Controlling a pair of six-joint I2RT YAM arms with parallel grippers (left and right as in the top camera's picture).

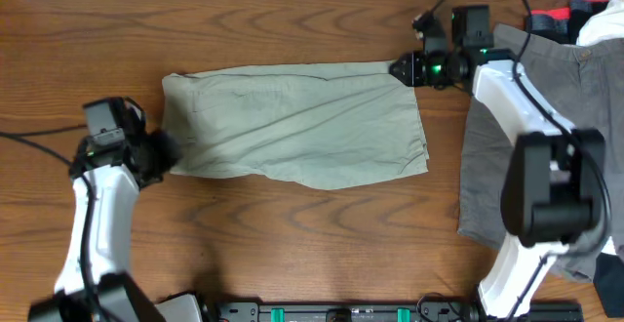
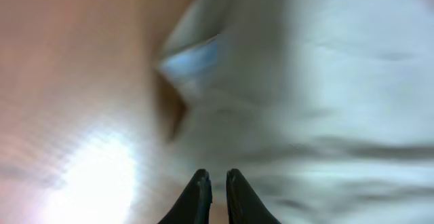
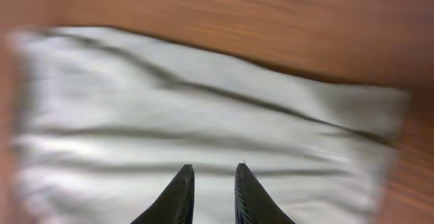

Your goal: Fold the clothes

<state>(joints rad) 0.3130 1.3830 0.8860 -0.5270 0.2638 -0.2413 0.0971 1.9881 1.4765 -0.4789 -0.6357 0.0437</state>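
Khaki shorts (image 1: 292,122) lie spread on the bench (image 1: 292,239) between left end effector (image 2: 213,179) and right end effector (image 3: 213,174), both narrowly parted, empty; right arm (image 1: 512,88) overlies grey shorts (image 1: 483,166).

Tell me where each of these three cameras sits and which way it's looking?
Overhead: fixed above the table, looking straight down on khaki shorts, grey shorts, the left arm and right arm.
Left wrist: on the left arm, facing along the left pincer at the khaki shorts' edge; blurred.
Right wrist: on the right arm, facing past the right pincer across the khaki shorts.
Shared: all three views show the khaki shorts.
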